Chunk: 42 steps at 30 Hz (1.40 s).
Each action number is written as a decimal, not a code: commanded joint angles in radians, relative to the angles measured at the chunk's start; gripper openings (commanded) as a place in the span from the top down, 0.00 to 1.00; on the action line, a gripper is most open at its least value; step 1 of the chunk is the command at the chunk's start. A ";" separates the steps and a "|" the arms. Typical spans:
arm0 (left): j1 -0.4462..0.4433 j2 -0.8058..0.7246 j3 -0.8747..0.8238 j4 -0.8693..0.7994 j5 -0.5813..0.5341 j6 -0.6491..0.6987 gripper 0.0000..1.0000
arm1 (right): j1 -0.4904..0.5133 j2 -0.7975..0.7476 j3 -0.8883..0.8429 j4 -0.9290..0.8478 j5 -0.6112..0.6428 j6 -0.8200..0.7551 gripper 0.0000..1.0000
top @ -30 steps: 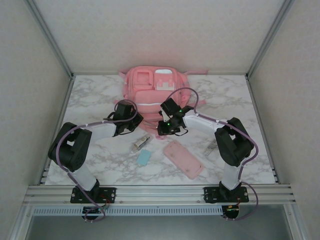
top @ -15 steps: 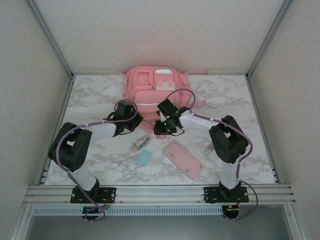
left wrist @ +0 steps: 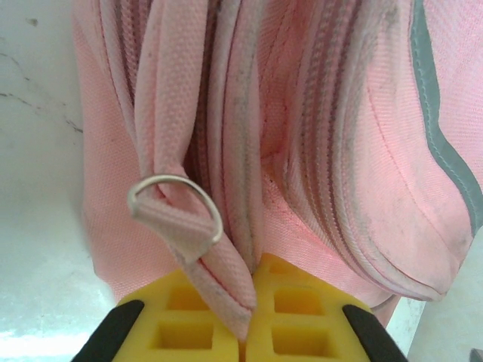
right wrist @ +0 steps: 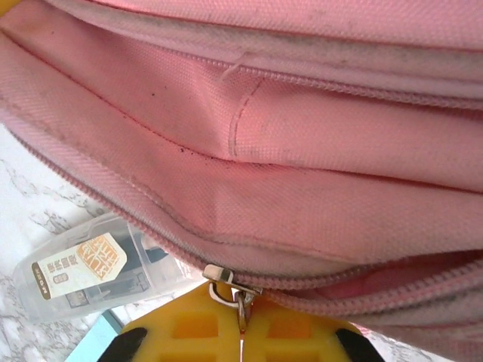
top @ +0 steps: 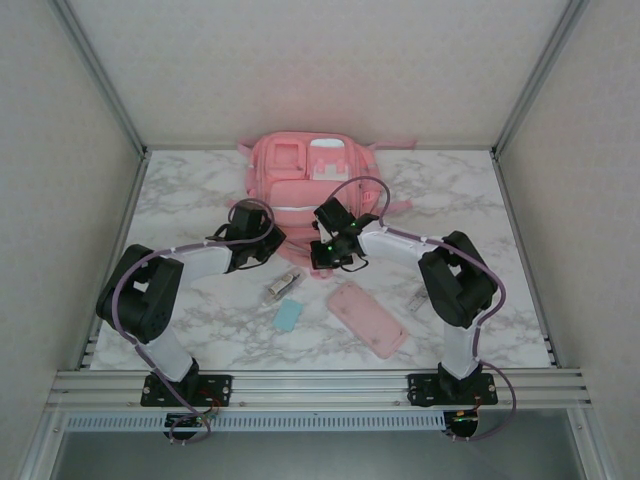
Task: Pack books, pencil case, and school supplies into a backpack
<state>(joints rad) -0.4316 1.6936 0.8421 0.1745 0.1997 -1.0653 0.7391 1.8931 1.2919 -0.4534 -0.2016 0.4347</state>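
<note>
Left end effector (left wrist: pixel 245 332) clamps backpack (left wrist: pixel 339 151) fold, right end effector (right wrist: pixel 241 335) pinches zipper pull (right wrist: pixel 240 302): drag it straight, slow, w/ counter-tension.

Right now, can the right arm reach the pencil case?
Probably, once freed: the pencil case lies uncovered close by, but the right gripper is shut on the zip pull of the backpack.

Marble table (top: pixel 180 190) w/ backpack (top: pixel 300 170) at back; nearer: pencil case (top: pixel 367 318), blue block (top: pixel 288 316), silvery item (top: pixel 283 284), clear strip (top: pixel 418 297).
</note>
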 commanded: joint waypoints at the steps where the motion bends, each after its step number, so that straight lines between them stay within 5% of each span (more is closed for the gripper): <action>1: 0.048 0.010 0.031 0.012 -0.052 0.055 1.00 | 0.003 -0.045 -0.010 -0.146 0.106 -0.132 1.00; 15: 0.095 -0.005 0.074 -0.052 -0.023 0.119 1.00 | -0.069 -0.052 -0.052 -0.362 0.397 -0.336 1.00; 25: 0.132 -0.031 0.093 -0.100 -0.005 0.165 1.00 | -0.201 -0.052 -0.035 -0.361 0.464 -0.444 1.00; 28: 0.134 -0.034 0.100 -0.121 -0.002 0.181 1.00 | -0.237 -0.036 0.001 -0.381 0.424 -0.471 1.00; 34: 0.137 -0.039 0.106 -0.158 0.005 0.199 1.00 | -0.243 -0.065 0.045 -0.401 0.017 -0.507 1.00; 36: 0.136 -0.047 0.106 -0.164 0.023 0.178 0.84 | -0.228 -0.071 0.045 -0.391 -0.024 -0.506 1.00; 40: 0.119 -0.102 0.097 -0.175 0.045 0.110 0.31 | -0.215 -0.072 0.042 -0.364 -0.012 -0.504 1.00; 42: 0.100 -0.141 0.092 -0.194 0.029 0.076 0.20 | -0.215 -0.066 0.046 -0.360 0.004 -0.507 1.00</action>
<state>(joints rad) -0.3180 1.6318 0.9218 0.0029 0.2714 -0.9428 0.5198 1.8473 1.3281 -0.7109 -0.1875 -0.0608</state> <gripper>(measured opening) 0.771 0.059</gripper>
